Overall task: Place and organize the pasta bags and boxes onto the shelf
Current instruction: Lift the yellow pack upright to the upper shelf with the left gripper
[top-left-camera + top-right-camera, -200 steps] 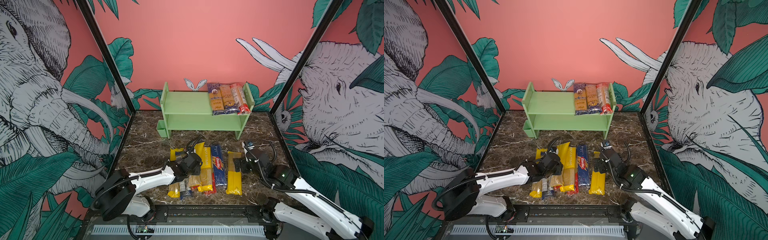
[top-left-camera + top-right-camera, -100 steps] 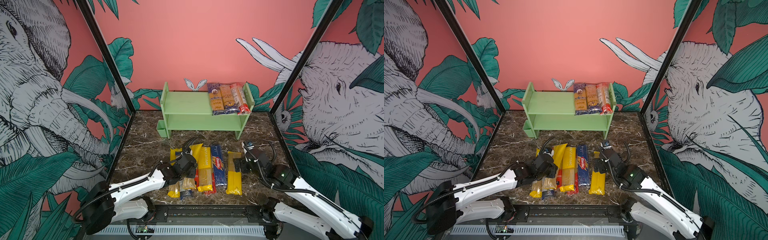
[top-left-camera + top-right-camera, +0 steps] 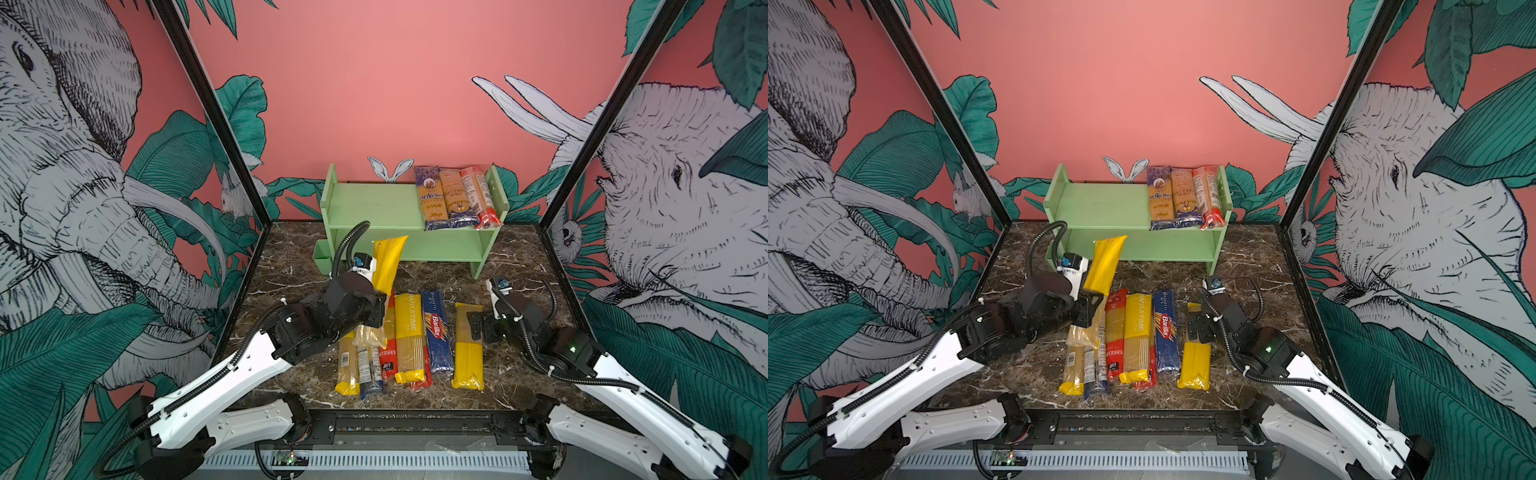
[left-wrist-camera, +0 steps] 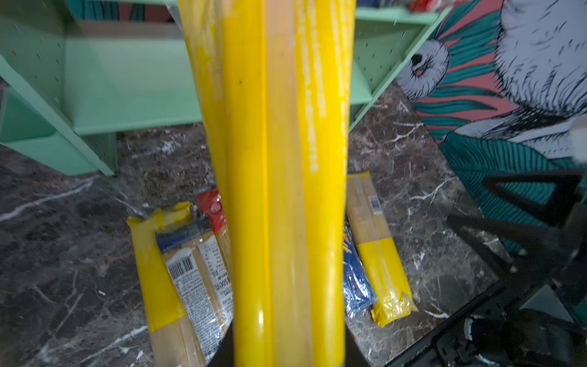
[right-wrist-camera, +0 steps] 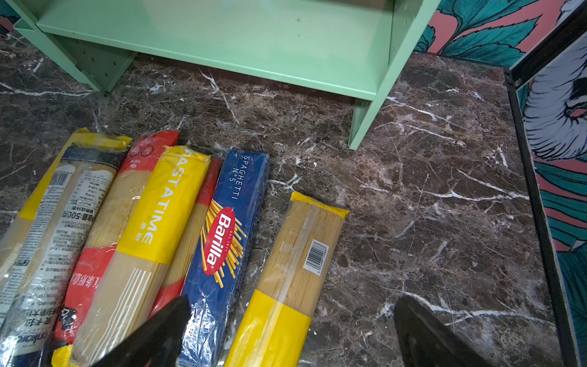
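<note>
Left gripper (image 3: 374, 311) was clamped low on a yellow spaghetti pack (image 3: 388, 264) tilted up in front of the shelf (image 3: 374, 205), and that long overhang could well swing in the jaws or catch the shelf's front edge.

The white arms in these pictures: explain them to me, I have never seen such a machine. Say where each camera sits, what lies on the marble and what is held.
They are two robot arms, each ending in a two-fingered gripper. Two pictures look down from one camera head above; the other two come from cameras on the wrists. On the marble tabletop lies a row of spaghetti packs, including a blue Barilla pack. Three packs lie on the green shelf. The left gripper is shut on a yellow-ended pack, tilted above the row; the right gripper is open, holding nothing.
</note>
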`<act>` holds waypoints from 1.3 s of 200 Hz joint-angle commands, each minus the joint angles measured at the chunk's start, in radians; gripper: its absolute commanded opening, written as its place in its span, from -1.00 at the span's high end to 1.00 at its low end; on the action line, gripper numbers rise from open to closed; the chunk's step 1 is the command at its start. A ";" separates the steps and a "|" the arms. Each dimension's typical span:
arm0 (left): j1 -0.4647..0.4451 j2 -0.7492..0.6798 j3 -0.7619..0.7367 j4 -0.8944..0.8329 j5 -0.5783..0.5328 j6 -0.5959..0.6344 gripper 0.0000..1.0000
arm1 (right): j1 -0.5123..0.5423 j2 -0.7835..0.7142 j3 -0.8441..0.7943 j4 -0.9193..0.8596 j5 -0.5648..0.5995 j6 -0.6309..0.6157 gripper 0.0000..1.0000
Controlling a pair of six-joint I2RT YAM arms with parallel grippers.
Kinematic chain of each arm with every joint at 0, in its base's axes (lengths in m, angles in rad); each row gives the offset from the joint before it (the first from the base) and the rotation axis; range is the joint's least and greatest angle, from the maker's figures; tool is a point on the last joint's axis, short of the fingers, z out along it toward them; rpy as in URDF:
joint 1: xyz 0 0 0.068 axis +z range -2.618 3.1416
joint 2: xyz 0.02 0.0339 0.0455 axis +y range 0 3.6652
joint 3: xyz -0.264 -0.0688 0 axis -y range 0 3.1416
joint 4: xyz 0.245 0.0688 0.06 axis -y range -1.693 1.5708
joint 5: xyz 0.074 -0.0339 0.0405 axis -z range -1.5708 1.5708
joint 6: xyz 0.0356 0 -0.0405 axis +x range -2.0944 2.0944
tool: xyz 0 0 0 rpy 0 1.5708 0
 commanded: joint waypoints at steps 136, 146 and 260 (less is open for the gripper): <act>0.305 0.812 1.099 0.092 0.077 0.323 1.00 | -0.022 0.088 0.205 -0.016 0.085 -0.095 -0.98; 0.307 0.848 1.139 0.118 0.064 0.345 1.00 | -0.028 0.094 0.210 -0.009 0.082 -0.095 -0.98; 0.367 1.052 1.291 0.222 0.107 0.272 1.00 | -0.114 0.141 0.216 -0.030 0.040 -0.109 -0.98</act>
